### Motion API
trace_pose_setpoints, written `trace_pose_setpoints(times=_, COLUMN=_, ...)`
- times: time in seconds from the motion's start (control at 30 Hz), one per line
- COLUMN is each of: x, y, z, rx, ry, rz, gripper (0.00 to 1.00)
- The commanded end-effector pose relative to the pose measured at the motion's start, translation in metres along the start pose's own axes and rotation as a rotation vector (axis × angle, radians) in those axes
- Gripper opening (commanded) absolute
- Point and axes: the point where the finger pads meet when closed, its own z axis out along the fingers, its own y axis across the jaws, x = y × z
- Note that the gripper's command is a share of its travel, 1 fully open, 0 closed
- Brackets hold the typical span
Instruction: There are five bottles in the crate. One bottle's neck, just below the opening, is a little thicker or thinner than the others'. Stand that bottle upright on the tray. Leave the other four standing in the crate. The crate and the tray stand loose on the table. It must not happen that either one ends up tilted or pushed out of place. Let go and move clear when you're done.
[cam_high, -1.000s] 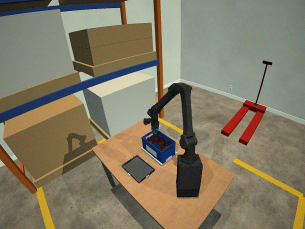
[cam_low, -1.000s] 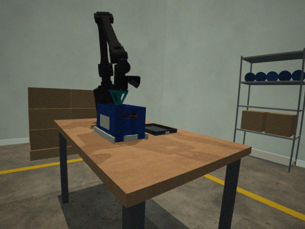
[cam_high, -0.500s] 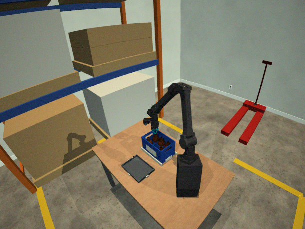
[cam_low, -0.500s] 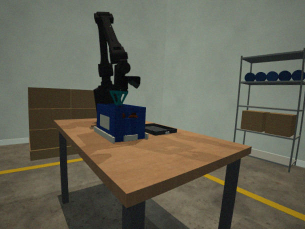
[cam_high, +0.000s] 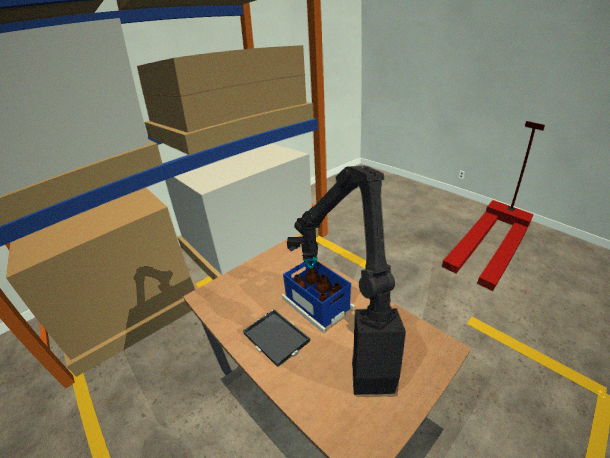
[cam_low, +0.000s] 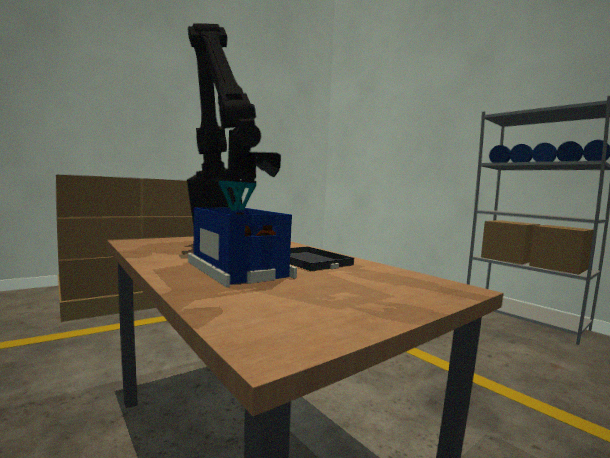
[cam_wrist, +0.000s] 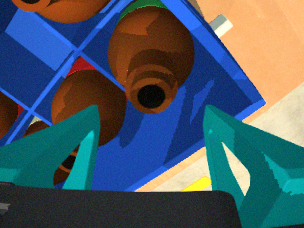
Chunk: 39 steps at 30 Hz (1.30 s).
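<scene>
The blue crate (cam_high: 323, 313) (cam_low: 260, 255) (cam_wrist: 150, 145) stands on the table and holds five brown bottles. My gripper (cam_high: 310, 265) (cam_low: 238, 208) (cam_wrist: 151, 114) has teal fingers; it is open, with its tips near the level of the crate's rim. The corner bottle (cam_high: 311, 276) (cam_wrist: 172, 40) stands upright, its open mouth showing between the fingertips in the wrist view, with a gap on both sides. A second bottle (cam_wrist: 75, 95) is partly behind the left finger. Which neck differs cannot be told. The black tray (cam_high: 276, 337) (cam_low: 312, 257) holds nothing.
Pale strips (cam_high: 305, 314) (cam_low: 207, 270) lie along the crate's foot. Blue dividers (cam_wrist: 100, 67) separate the bottles. The arm's base (cam_high: 378, 352) stands on the table (cam_high: 325, 390) (cam_low: 320, 320), near the crate. Racks and boxes stand beyond the table.
</scene>
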Motion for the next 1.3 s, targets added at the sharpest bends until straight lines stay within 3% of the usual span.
trace_pose_setpoints(times=0.0, x=0.0018, y=-0.0072, z=0.0046, rx=0.007, ry=-0.005, rz=0.001, gripper=0.61)
trace_pose_setpoints(times=1.27, x=0.0028, y=-0.0082, z=0.0007, rx=0.014, ry=-0.010, rz=0.003, gripper=0.61)
